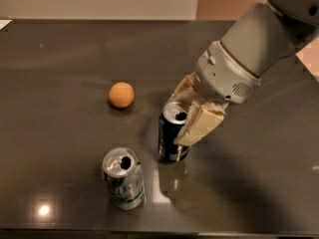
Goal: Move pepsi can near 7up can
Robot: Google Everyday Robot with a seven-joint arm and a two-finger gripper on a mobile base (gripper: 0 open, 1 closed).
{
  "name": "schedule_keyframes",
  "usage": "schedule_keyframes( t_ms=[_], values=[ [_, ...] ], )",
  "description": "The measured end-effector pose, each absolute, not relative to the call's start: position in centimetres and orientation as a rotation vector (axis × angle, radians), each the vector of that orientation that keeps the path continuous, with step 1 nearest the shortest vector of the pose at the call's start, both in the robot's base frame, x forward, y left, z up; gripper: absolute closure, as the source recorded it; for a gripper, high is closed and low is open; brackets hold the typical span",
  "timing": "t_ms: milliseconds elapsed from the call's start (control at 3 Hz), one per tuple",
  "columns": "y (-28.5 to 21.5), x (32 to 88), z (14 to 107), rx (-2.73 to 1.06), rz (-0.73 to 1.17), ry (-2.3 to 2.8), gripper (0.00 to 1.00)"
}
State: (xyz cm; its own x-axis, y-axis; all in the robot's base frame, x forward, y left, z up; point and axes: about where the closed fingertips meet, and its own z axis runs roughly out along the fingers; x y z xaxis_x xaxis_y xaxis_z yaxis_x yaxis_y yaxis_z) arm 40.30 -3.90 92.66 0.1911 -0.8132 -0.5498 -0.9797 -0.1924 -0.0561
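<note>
On the left half of the dark table (60, 59), we find an orange ball (121, 94), lying apart from both cans and off the line between them. Next, toward the front edge, the 7up can (123, 179) stands upright, its opened silver top facing us. Just to its right and a little farther back stands the pepsi can (173, 133), upright too, its long axis vertical. A narrow strip of table shows between the two cans, so they do not touch. The gripper (188, 114) comes down on the pepsi can from the upper right. Its cream fingers (200, 126) sit on opposite sides of the can's upper wall, clamped on it as far as we can judge. Whether the can's base rests on the table or hangs just above it, we cannot tell. The relation that matters is this: the 7up can lies to the front left of the held can, along the same diagonal on which the arm (249, 49) reaches in. We judge that what is left is a short carry along that diagonal, stopping before the cans knock, then a set-down and release.
</note>
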Motion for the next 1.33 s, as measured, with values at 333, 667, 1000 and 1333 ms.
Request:
schedule_keyframes(
  t_ms=[333, 667, 1000, 1333],
  values=[
    [-2.8, 38.3, 91.6, -2.143, 0.597, 1.633, 1.0],
    [-2.2, 37.0, 90.8, -2.191, 0.61, 1.601, 1.0],
    [-1.6, 36.3, 90.1, -2.227, 0.622, 1.565, 0.82],
    [-1.5, 36.1, 89.7, -2.24, 0.624, 1.54, 0.59]
  ],
)
